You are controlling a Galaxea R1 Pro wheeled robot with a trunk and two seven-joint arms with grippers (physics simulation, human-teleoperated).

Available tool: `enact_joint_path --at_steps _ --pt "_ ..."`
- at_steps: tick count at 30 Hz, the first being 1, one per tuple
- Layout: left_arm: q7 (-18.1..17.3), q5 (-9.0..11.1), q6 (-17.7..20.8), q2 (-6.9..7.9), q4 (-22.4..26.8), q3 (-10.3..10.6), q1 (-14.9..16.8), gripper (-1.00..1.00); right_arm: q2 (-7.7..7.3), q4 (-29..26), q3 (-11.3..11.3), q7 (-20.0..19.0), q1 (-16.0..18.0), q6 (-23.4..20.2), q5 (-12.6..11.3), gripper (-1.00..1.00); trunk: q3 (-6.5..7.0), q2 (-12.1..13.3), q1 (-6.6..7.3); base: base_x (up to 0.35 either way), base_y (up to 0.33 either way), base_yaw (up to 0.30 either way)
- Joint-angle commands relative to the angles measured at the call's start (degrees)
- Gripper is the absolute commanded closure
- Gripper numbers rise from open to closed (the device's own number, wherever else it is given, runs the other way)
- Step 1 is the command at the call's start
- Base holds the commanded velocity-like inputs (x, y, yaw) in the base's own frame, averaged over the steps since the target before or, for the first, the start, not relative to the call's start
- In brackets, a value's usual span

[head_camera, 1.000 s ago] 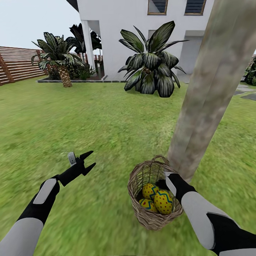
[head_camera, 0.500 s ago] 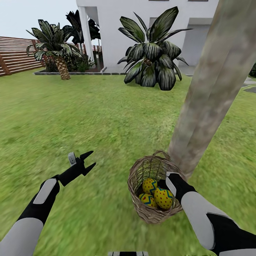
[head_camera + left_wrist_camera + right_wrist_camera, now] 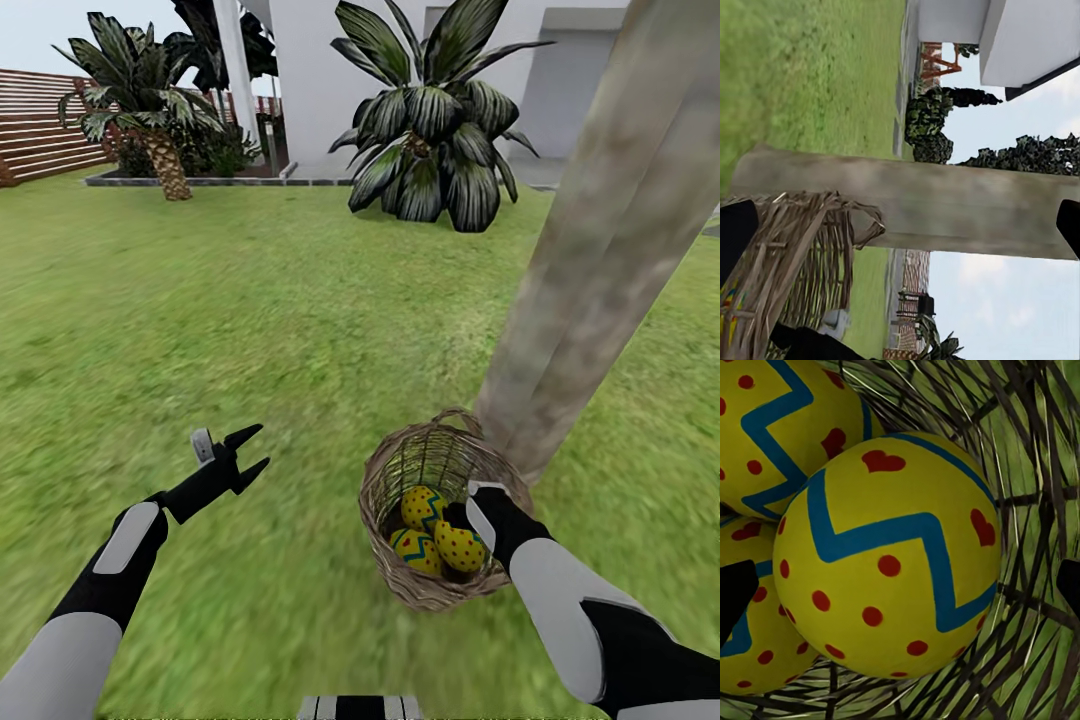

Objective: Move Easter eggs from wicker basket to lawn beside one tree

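The wicker basket (image 3: 395, 480) sits tilted on the lawn (image 3: 250, 330) at the foot of the thick grey-brown tree (image 3: 590, 260). Three yellow Easter eggs with red dots and blue zigzags lie inside: one (image 3: 424, 505) at the back, one (image 3: 415, 552) at the front left, one (image 3: 462, 548) at the front right. My right gripper (image 3: 458, 520) reaches into the basket. In the right wrist view its dark fingertips (image 3: 735, 596) stand wide apart on either side of an egg (image 3: 889, 559), open. My left gripper (image 3: 238, 455) hangs open over the grass, left of the basket.
A big dark-leaved plant (image 3: 430, 130) and a short palm (image 3: 150, 110) stand before the white house (image 3: 320, 90). A brown slatted fence (image 3: 40, 125) runs at far left. Open grass lies left of and behind the basket.
The camera has tipped down and closed in, so house and plants slid up the picture. Both arms keep their places. The basket looks slightly more tipped, and the eggs inside have shifted a little.
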State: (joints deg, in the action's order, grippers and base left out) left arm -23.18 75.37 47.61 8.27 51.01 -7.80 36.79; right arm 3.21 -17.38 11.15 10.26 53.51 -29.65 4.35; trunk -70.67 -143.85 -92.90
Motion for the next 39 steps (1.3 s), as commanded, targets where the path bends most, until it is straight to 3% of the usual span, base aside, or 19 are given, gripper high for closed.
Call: enact_joint_path --at_steps 1,7,19,23,39 --pt "-0.11 0.04 0.36 -0.01 -0.03 -0.11 0.04 -1.00 0.09 -0.11 0.32 -0.12 0.02 -0.28 0.50 -1.00 -0.05 -0.02 0.02 0.000 0.000 0.000" --pt "-0.11 0.04 0.33 -0.01 -0.03 -0.11 0.04 -1.00 0.10 -0.11 0.28 -0.44 0.02 -0.15 0.52 -1.00 -0.05 -0.02 0.02 0.000 0.000 0.000" --pt "-0.11 -0.03 0.29 -0.02 -0.03 -0.11 0.04 -1.00 -0.14 -0.17 0.29 -0.32 0.02 0.34 0.57 -1.00 -2.71 -0.18 -0.29 0.000 0.000 0.000" --pt "-0.30 0.04 0.04 0.03 -0.79 -0.20 -0.65 -1.00 -0.09 -0.12 0.23 -0.78 0.09 0.04 0.35 -1.00 -2.70 -0.18 -0.30 0.000 0.000 0.000" --pt "-0.34 0.04 -0.06 0.10 -0.47 -0.20 -1.81 -1.00 -0.40 -0.09 0.19 -3.14 0.46 -0.34 0.40 -1.00 -6.02 -0.39 -0.69 0.000 0.000 0.000"
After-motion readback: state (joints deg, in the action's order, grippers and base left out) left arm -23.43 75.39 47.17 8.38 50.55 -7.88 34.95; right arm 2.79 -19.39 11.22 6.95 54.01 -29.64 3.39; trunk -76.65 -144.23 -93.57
